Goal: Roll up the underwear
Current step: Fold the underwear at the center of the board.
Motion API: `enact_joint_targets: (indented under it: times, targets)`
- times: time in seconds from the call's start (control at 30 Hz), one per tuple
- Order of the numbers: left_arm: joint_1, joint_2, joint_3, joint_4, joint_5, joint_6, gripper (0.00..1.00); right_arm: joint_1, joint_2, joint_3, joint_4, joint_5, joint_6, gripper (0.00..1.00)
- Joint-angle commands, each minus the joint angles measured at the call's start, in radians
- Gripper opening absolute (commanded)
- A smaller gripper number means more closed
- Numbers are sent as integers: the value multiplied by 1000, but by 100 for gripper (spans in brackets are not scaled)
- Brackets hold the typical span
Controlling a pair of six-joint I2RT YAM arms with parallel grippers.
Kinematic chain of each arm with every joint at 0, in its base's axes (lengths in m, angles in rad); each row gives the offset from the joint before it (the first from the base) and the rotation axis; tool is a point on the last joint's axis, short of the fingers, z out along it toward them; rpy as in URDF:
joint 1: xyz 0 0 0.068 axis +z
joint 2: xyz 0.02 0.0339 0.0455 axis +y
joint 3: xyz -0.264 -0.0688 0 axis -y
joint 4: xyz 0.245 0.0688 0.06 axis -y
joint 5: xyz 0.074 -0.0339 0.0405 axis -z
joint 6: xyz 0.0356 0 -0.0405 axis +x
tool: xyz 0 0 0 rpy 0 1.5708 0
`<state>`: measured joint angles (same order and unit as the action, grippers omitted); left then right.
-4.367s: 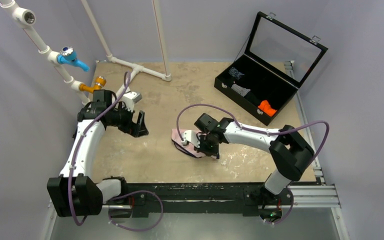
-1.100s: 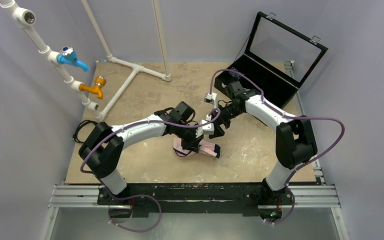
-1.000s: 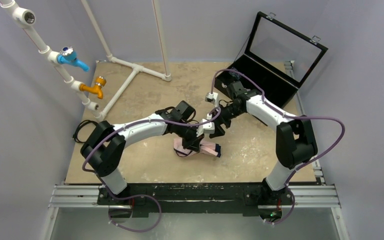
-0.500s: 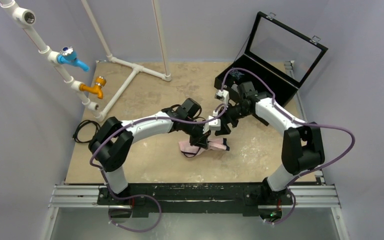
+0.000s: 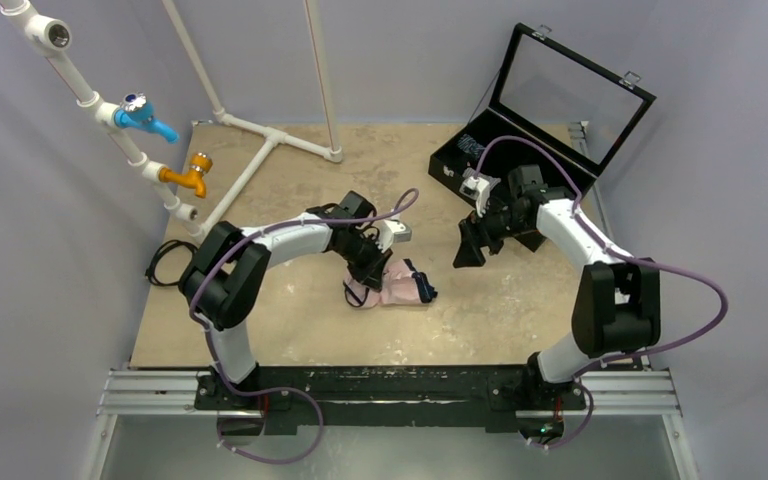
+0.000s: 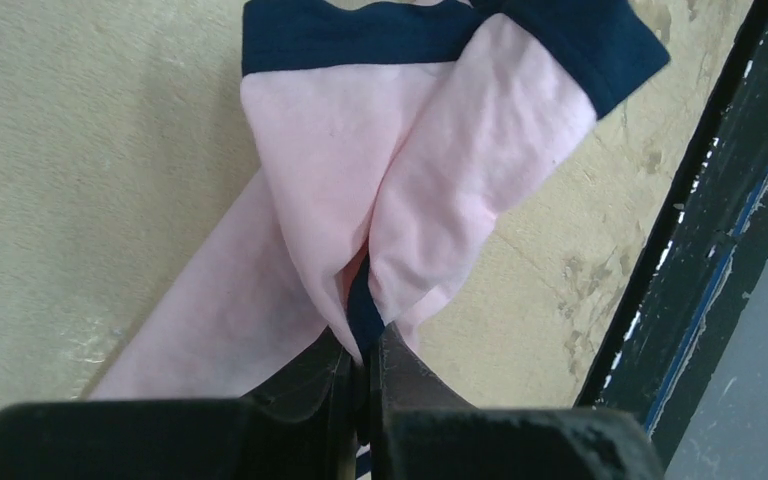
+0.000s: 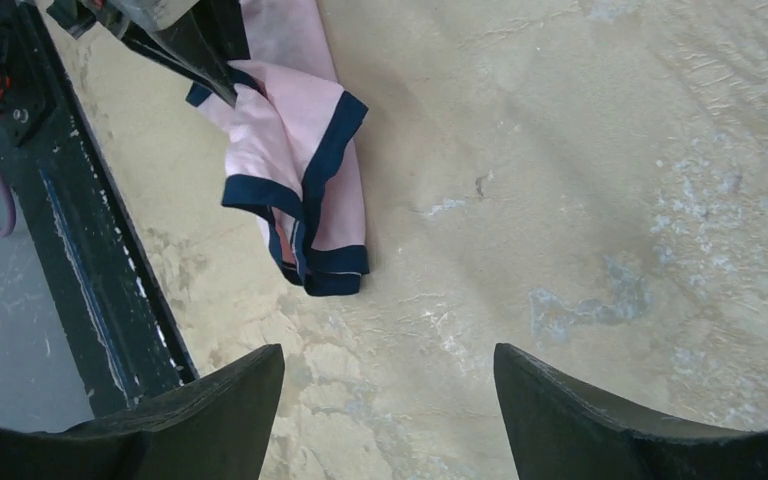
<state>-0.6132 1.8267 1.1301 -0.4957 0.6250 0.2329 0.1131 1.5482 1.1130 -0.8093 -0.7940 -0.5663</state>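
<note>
The underwear (image 5: 400, 288) sits bunched on the tabletop (image 5: 290, 190), a little toward the near edge from the middle. In the top view the left gripper (image 5: 369, 268) is on the cloth a little left of its middle, with pink fabric on both sides of it.

In the left wrist view the left gripper (image 6: 363, 352) is clenched on the underwear (image 6: 380, 180). Its two dark fingers (image 6: 310, 375) pinch a fold of pink cloth with a strip of navy trim caught between them. From the pinch, two pink folds fan out toward 12 o'clock and end in the navy band.

The right gripper (image 5: 466, 249) stands well apart from the cloth, at about 2 o'clock from it in the top view. In the right wrist view the right gripper (image 7: 388, 368) is spread wide and grasps nothing, with only bare tabletop (image 7: 580, 180) between its fingers. There the underwear (image 7: 295, 170) lies toward 11 o'clock, its navy-edged folds flat on the surface, with the left gripper (image 7: 185, 45) near its middle.

An open black case (image 5: 520, 185) stands at the tabletop's 2 o'clock corner.
</note>
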Motion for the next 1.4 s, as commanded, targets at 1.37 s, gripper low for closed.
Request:
enact_joint_targets:
  times: [1.37]
  targets:
    - [-17,275,390,-450,216,55,1,174,-66,-203,322,-117,79,75]
